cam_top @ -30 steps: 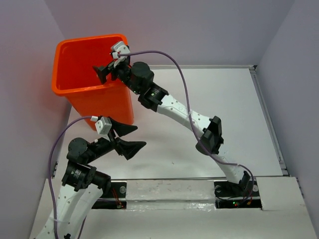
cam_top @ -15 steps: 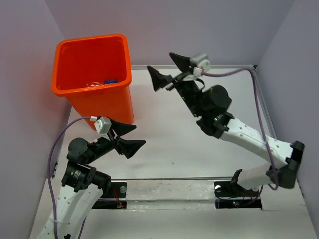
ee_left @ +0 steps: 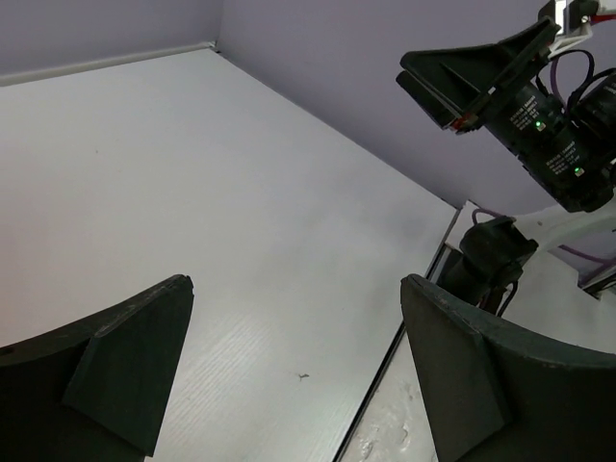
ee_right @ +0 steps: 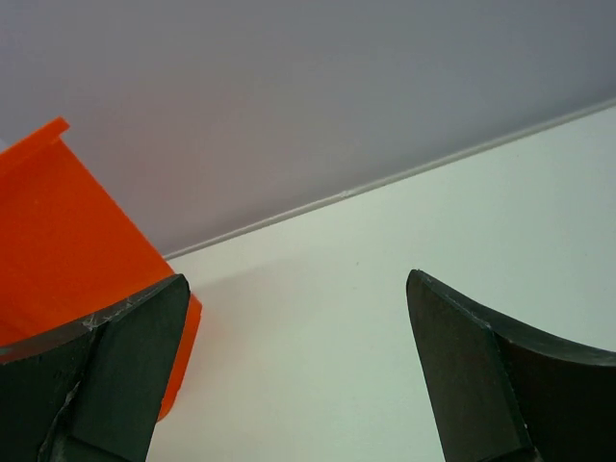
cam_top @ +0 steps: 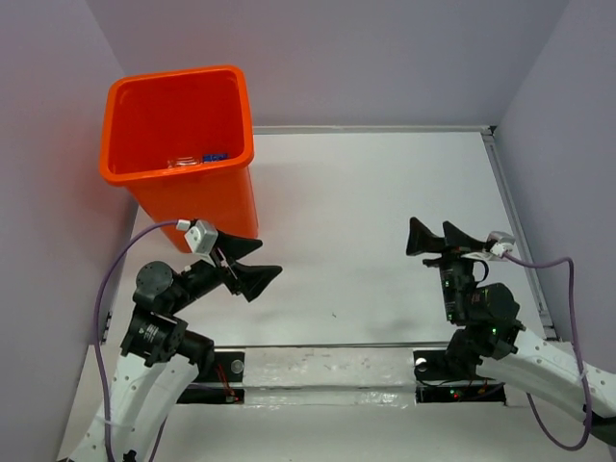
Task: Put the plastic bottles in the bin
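Observation:
The tall orange bin (cam_top: pixel 144 178) stands at the far left of the table; part of its side shows in the right wrist view (ee_right: pixel 67 241). Inside it, near the front wall, I see a clear bottle (cam_top: pixel 181 162) and a blue cap or label (cam_top: pixel 214 156); other bottles are hidden. My left gripper (cam_top: pixel 252 262) is open and empty, raised in front of the bin. My right gripper (cam_top: pixel 438 237) is open and empty, pulled back near its base at the right. In the wrist views both pairs of jaws stand wide apart over bare table.
The white table (cam_top: pixel 385 192) is enclosed by lilac walls at the back and both sides. A raised lip runs along its right edge (cam_top: pixel 515 231). The right arm (ee_left: pixel 539 125) shows in the left wrist view.
The right arm has pulled away from over the bin, swung right and folded back to near its base. A bottle now lies in the bin. The left arm has barely moved.

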### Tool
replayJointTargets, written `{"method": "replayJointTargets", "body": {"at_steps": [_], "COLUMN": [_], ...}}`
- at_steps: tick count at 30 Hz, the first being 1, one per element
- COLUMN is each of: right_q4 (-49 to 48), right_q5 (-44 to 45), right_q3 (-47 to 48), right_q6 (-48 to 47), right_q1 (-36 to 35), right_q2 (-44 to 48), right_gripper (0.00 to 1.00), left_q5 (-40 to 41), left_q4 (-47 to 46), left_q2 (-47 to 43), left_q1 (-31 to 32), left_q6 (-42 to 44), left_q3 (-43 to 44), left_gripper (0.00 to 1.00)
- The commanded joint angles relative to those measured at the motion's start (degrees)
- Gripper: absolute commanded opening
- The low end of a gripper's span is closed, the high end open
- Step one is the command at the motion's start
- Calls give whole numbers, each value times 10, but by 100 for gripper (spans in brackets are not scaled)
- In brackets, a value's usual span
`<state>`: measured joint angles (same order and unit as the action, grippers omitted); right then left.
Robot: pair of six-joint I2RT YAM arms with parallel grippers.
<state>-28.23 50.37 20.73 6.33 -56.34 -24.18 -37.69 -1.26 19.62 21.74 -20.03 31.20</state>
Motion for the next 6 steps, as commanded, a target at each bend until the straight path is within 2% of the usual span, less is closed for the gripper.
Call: {"method": "replayJointTargets", "body": {"at_steps": [1,5,6], "right_q4": [78,78,64], "right_q5": [31,32,25], "right_q3": [-40,-25,9], "right_q6": [109,93,72], "right_q1": [-3,-3,-3], "right_q2": [65,59,44], "right_gripper": [100,100,100], "left_q5": [10,11,16], "left_q4": [-16,-32,-41], "left_q2": [16,38,55], "left_q1": [1,1,1], "left_q6": [7,2,-4], "left_q3": [20,25,32], "left_gripper": [99,99,99]}}
